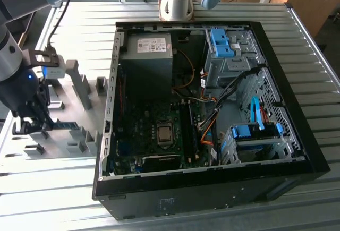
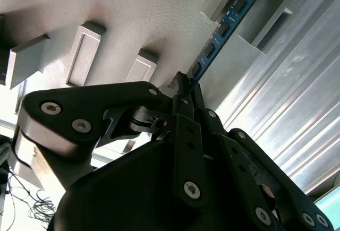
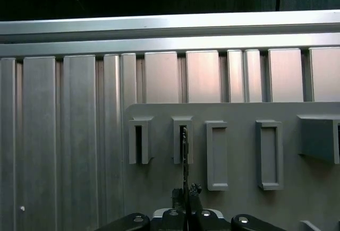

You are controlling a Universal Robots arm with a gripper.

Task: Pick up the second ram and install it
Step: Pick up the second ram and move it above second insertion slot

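The gripper (image 2: pixel 184 85) pinches narrow on the near end of the second ram (image 2: pixel 223 26), which stands on edge in the grey holder plate (image 2: pixel 133 8) (exterior view's left, mid-height); a straight lift, no twisting, seems wisest. The first wrist view gives it edge-on in its slot (image 3: pixel 177 135), the exterior view the open computer case (image 1: pixel 212 202) beyond.

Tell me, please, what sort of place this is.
Probably a robotics lab's PC-assembly cell: an open computer case lies on a ribbed aluminium table, beside a grey fixture plate holding a ram.
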